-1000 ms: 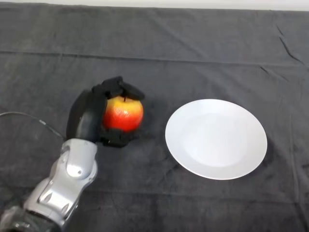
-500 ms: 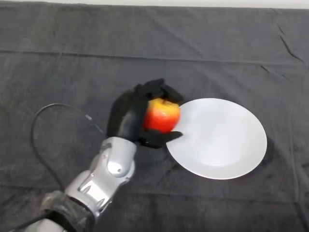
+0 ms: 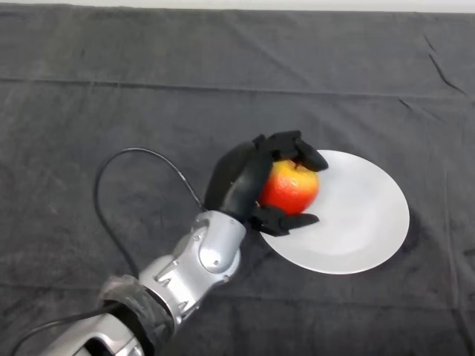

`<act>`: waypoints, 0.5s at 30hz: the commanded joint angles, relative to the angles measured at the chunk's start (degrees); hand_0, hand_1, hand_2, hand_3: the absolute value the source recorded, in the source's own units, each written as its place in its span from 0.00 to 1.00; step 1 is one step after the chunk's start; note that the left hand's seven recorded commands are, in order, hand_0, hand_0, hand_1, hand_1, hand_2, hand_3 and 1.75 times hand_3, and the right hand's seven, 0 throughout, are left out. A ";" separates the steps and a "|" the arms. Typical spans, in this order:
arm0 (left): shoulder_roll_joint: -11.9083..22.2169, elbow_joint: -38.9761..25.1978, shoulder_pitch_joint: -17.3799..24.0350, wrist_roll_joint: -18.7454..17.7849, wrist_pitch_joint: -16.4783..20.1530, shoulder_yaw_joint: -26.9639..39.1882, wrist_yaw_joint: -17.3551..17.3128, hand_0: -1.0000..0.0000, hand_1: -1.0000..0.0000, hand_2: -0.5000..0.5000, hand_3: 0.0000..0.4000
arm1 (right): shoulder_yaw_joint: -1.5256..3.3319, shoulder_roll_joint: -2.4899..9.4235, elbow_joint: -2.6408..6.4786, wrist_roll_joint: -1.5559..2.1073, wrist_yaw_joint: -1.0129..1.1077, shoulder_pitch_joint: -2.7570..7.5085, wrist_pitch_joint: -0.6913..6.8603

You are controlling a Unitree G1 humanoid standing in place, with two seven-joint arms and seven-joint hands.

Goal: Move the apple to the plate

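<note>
Over the left side of the white plate (image 3: 356, 222), seen from the head view, sits the black left hand (image 3: 241, 182), and it's got the apple (image 3: 290, 187) wrapped up tight: fingers (image 3: 297, 148) curled across the top by the stem, thumb (image 3: 286, 220) hooked underneath, the palm backing it from the left. That's a proper cradle grip, top and bottom pinched so the round fruit can't roll out sideways during carriage. The apple itself, red with a yellow blush, shows its right face clear of the hand, pointing toward the plate's middle, which makes sense, as an opening of the hand would let it go that way. Whether it's hanging above the plate or already touching the surface, I can't tell from this angle. The silver-grey arm (image 3: 200, 259) reaches in from the lower left at a slant, stretched across the dark cloth of the worktop (image 3: 111, 96), so the wrist stays off the plate while only the fingers and fruit cross its rim. My read: transport is nearly finished, and what's left is the lowering and the release. The thumb is the one to watch, sitting low near the plate's edge; it could nudge the plate. And a round apple let go near a rim may well roll, so a touch further toward centre would be the safer call.
</note>
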 commanded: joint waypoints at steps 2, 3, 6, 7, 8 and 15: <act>-0.65 2.08 -4.79 -1.62 -1.65 -2.83 0.93 0.00 0.00 0.50 1.00 | -0.67 0.32 -1.60 0.73 -0.15 0.51 -0.07; -0.76 2.33 -5.08 -2.20 -1.85 -3.70 1.02 0.00 0.00 0.50 1.00 | -0.67 0.31 -1.56 0.73 -0.13 0.50 -0.08; -0.95 3.01 -5.80 -3.75 -2.47 -5.97 1.17 0.00 0.00 0.50 1.00 | -0.70 0.27 -1.45 0.75 -0.06 0.47 -0.10; -0.99 3.19 -6.00 -4.19 -2.64 -6.58 1.20 0.00 0.00 0.50 1.00 | -0.70 0.26 -1.42 0.75 -0.04 0.46 -0.10; -1.02 3.37 -6.19 -4.61 -2.82 -7.17 1.21 0.00 0.00 0.50 1.00 | -0.71 0.24 -1.39 0.75 -0.02 0.45 -0.11; -1.06 4.82 -7.45 -7.39 -4.15 -10.73 1.06 0.00 0.01 0.50 1.00 | -0.76 0.15 -1.15 0.78 0.12 0.39 -0.16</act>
